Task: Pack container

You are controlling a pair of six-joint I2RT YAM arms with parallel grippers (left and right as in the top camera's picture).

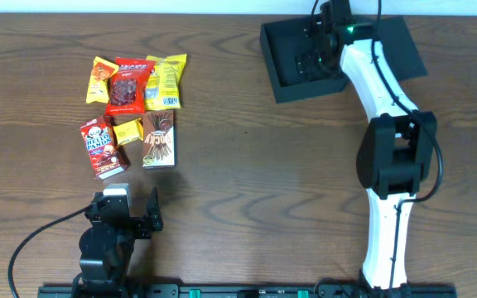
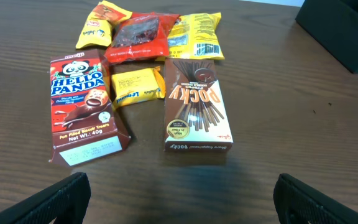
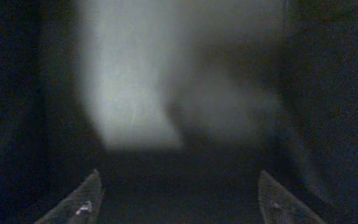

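Observation:
The dark container (image 1: 281, 76) sits at the back right with its flap lid (image 1: 396, 41) lying open to its right; a corner also shows in the left wrist view (image 2: 347, 31). My right gripper (image 1: 315, 60) reaches down inside it, open and empty; the right wrist view shows only the dim container floor (image 3: 185, 93) between the fingertips (image 3: 179, 202). Snacks lie at the left: a Hello Panda box (image 2: 82, 106), a Pocky box (image 2: 194, 106), a red packet (image 2: 142, 37), yellow packets (image 2: 197, 34) and a small yellow packet (image 2: 138, 86). My left gripper (image 2: 179, 199) is open, near the front edge, just short of them.
The wooden table (image 1: 238, 157) stretches bare between the snack pile and the container. The right arm (image 1: 387, 141) runs from the front right base up to the container. A black cable (image 1: 40, 240) trails from the left arm's wrist.

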